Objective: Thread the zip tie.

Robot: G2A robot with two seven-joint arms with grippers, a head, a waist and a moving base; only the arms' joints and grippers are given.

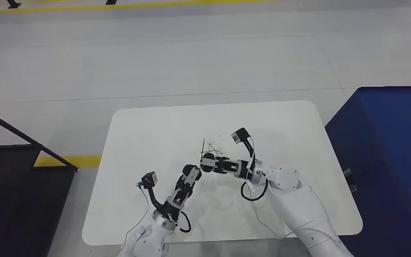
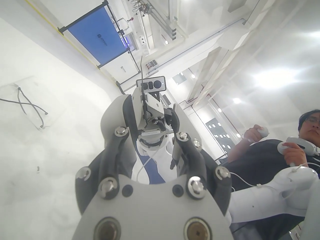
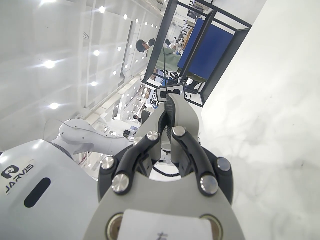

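Two grippers face each other close together near the middle of the table (image 1: pixel 289 128), a little nearer its left edge than its right. On the left, the left gripper (image 2: pixel 150 103) has its fingers (image 2: pixel 124 116) partly open, grasping nothing, and it points toward the other arm. Just beyond it is the zip tie (image 3: pixel 164 63), a thin black strip held clear of the surface, sticking out past the tips that pinch it. To the right, the right gripper (image 3: pixel 169 101) has its fingers clenched on one end of that tie. A few loose black strands (image 2: pixel 27 104) lie crossed on a clear sheet on the surface, a little toward the far edge from the grippers.
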